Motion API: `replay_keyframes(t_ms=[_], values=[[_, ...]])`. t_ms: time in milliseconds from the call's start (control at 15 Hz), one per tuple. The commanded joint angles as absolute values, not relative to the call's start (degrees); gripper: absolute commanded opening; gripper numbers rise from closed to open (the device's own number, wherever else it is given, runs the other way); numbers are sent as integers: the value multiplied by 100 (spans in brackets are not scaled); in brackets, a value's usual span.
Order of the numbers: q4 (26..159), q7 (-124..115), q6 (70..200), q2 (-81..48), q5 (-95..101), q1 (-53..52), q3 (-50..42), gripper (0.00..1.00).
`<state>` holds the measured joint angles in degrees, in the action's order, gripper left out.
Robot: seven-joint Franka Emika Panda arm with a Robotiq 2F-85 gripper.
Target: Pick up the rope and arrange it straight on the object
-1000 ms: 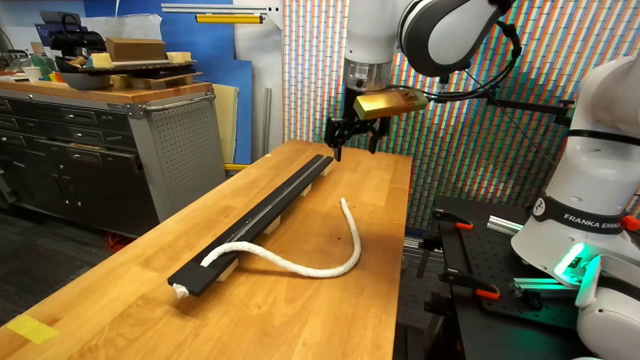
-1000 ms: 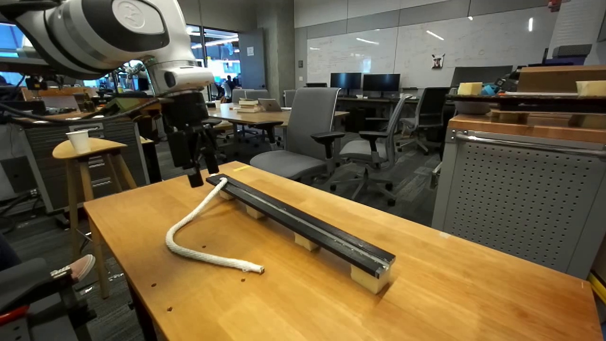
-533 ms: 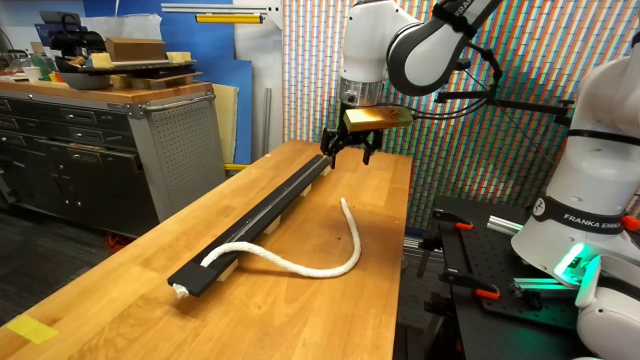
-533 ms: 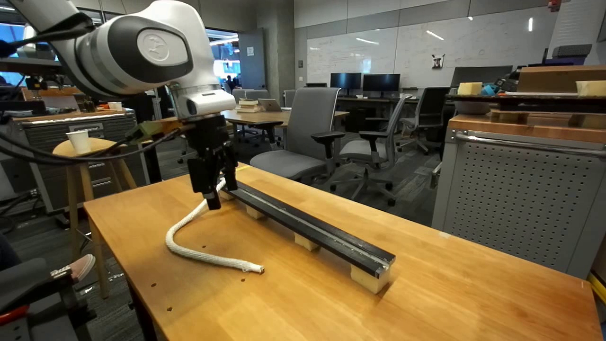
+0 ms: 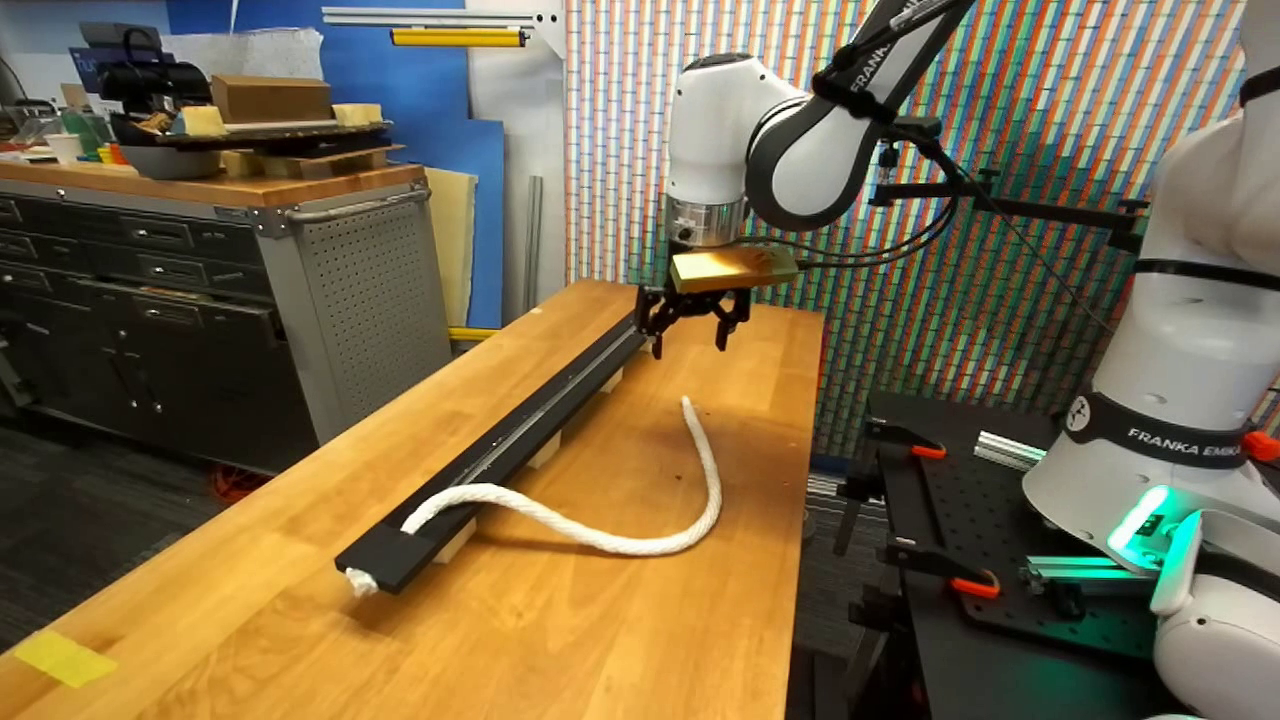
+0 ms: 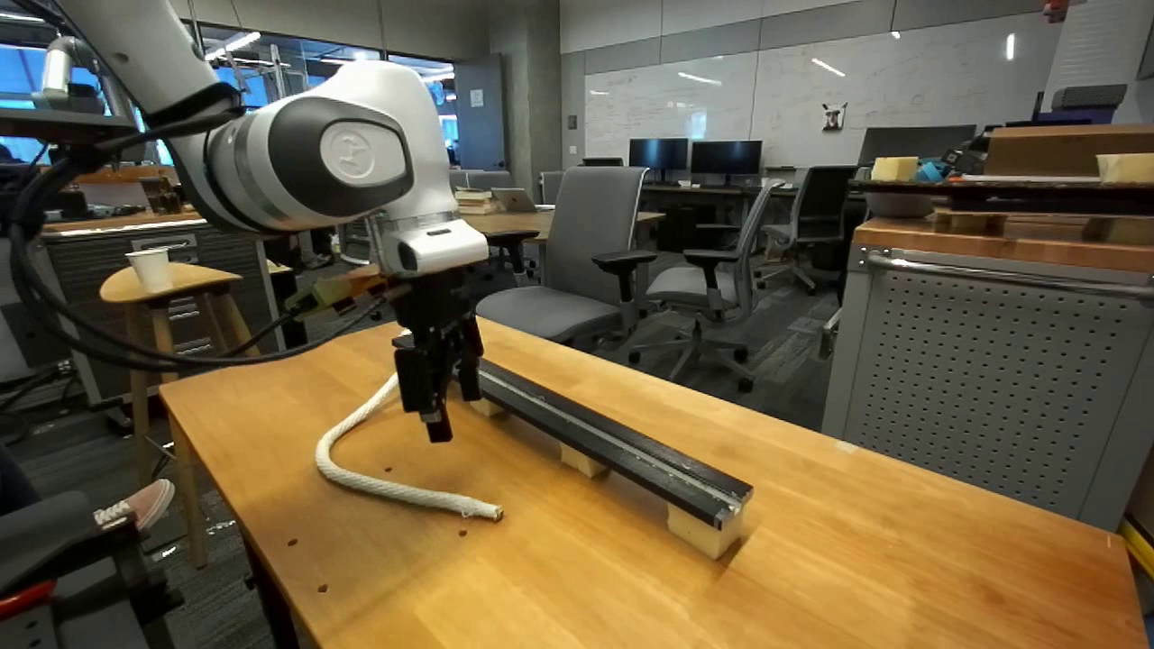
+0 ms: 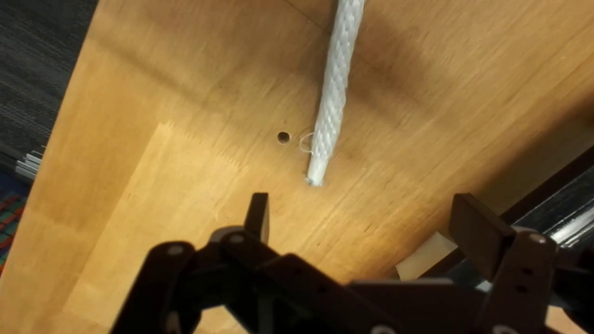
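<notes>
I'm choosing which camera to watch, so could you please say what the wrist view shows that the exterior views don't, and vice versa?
Only the wrist view clearly shows a thin fibre loop near the tip of the rope.
Only the exterior views show the Panda arm, the rope's bend and the tool cabinet; in an exterior view, the rope's other end lies on the black rail.
All show the wooden tabletop, part of the rail, a pale block under it, the rope's tip and the open hand.

1. The rail (image 5: 520, 432) rests on blocks (image 5: 545, 451) on the tabletop (image 5: 620, 640).
2. In an exterior view, the rope (image 5: 640, 546) overlies the rail's near end and runs right onto the tabletop.
3. In that view, the drawer cabinet (image 5: 230, 310) stands left of the tabletop.
</notes>
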<state>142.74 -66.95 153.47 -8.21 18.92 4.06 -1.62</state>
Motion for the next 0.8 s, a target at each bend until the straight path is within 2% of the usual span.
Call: replay_keyframes(t_ms=[0, 733], values=[[13957, -7062, 15726, -1346, 2081, 46, -549, 100], [13696, -7349, 16362, -2322, 1930, -1022, -1618, 100]])
